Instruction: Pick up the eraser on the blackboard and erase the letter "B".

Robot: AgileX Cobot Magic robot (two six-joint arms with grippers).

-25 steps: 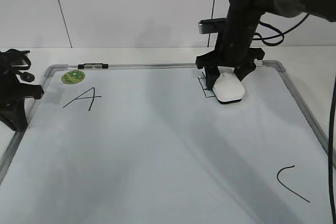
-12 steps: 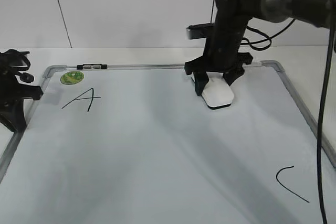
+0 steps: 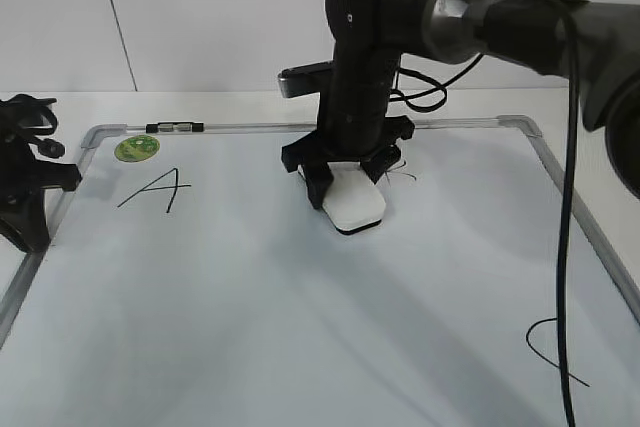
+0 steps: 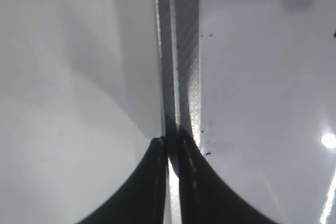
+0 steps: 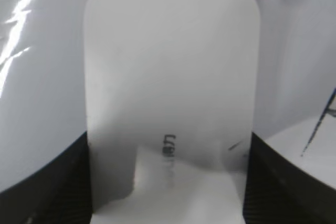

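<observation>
While the right gripper [image 3: 345, 192] is clamping the eraser [image 3: 355, 209] between both fingers, its dark base is pressing flat on the blackboard [image 3: 300, 327], so the wiping step looks underway. Just to the gripper's right, thin black remnants of the letter "B" [image 3: 398, 175] are showing, so the next pass probably needs to run back over them. Above, the arm is standing nearly upright. The left gripper [image 4: 173, 182] is sitting pinched shut, empty, over the board's frame.

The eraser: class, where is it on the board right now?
In the exterior view the eraser sits on the blackboard near the top middle, held in the right gripper, right of the letter "A".
</observation>
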